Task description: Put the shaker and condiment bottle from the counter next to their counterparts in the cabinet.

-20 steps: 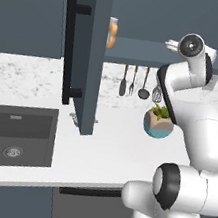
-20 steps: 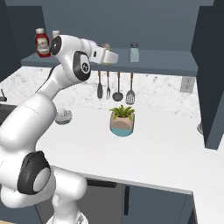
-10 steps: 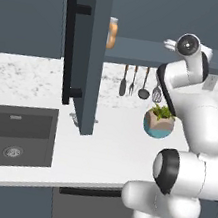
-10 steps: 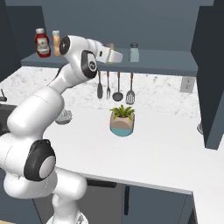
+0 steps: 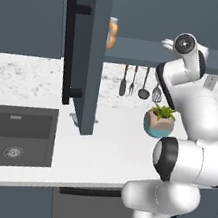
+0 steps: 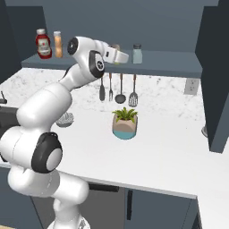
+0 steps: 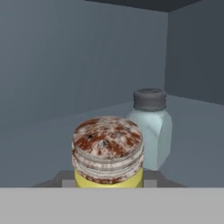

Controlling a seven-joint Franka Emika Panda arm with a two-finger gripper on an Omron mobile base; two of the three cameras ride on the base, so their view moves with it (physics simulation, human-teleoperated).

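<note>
The shaker [image 7: 108,153] sits close before the hand camera, at the cabinet shelf [image 6: 165,68]: a yellow cylinder under a rust-brown mottled cap with small holes. It appears gripped between the fingers, the grey fingertips showing on either side of its yellow base. Just beyond and to its right stands the pale glass shaker [image 7: 150,128] with a grey cap, its counterpart. The hand [image 6: 117,55] reaches in over the shelf beside that counterpart [image 6: 137,53].

Judged step: placing the shaker. The next move calls for lowering it onto the shelf beside the counterpart, then releasing without tipping either.

The orange condiment bottle [image 6: 57,44] already stands by the red bottle [image 6: 43,43].
</note>
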